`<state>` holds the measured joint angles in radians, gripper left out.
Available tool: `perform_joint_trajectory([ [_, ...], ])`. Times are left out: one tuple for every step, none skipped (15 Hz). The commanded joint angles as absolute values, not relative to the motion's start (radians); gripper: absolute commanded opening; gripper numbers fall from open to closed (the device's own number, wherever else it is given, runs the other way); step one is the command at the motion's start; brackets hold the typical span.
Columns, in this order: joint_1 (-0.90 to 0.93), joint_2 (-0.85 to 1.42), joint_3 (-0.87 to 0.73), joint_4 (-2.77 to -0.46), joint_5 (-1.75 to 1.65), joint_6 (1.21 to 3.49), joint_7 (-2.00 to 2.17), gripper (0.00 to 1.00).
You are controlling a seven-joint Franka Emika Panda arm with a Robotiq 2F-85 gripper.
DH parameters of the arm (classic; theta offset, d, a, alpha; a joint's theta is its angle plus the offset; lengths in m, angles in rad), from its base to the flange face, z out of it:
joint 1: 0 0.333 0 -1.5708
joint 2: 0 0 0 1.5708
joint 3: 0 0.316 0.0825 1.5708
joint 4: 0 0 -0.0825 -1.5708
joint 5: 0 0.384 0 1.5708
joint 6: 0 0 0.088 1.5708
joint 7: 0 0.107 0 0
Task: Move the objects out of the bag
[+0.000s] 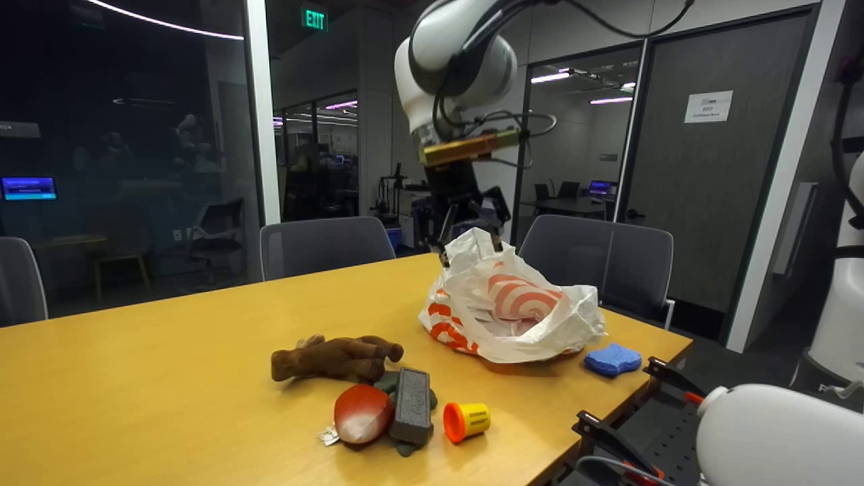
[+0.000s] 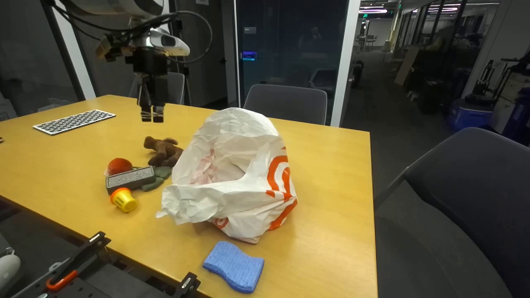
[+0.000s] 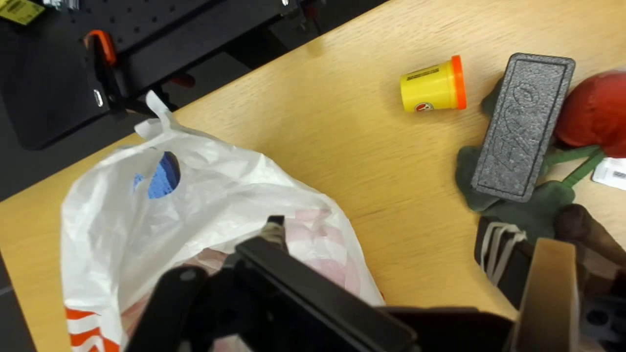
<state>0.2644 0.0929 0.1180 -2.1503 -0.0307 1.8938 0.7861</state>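
The white bag sags on the desk, lower than the tool and off toward one of its fingers, mouth gaping, slack enough for reaching in, I'd say; whether anything lies inside I can't tell. Below, toward the other finger, all outside the bag, lie the brown plush, the red-and-white ball with its green soft parts, and a yellow tub on its side. A grey eraser rests across the green parts, which seem to prop it; loose heaping probably suffices, since they only need to be out. The blue sponge has the bag roughly between it and the tool. The arm arches over and bends so the tool points down, clear of everything, fingers spread wide with nothing between.
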Motion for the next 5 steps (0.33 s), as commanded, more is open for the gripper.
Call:
perform_joint_trajectory([
  [0.241, 0.059, 0.140, -2.149, -0.023, 1.866, 0.795, 1.00],
  [0.238, 0.033, 0.143, -2.152, -0.017, 1.851, 0.799, 1.00],
  [0.237, 0.018, 0.145, -2.155, -0.015, 1.846, 0.803, 1.00],
  [0.236, 0.015, 0.145, -2.156, -0.015, 1.845, 0.805, 1.00],
  [0.237, 0.016, 0.145, -2.158, -0.015, 1.845, 0.806, 1.00],
])
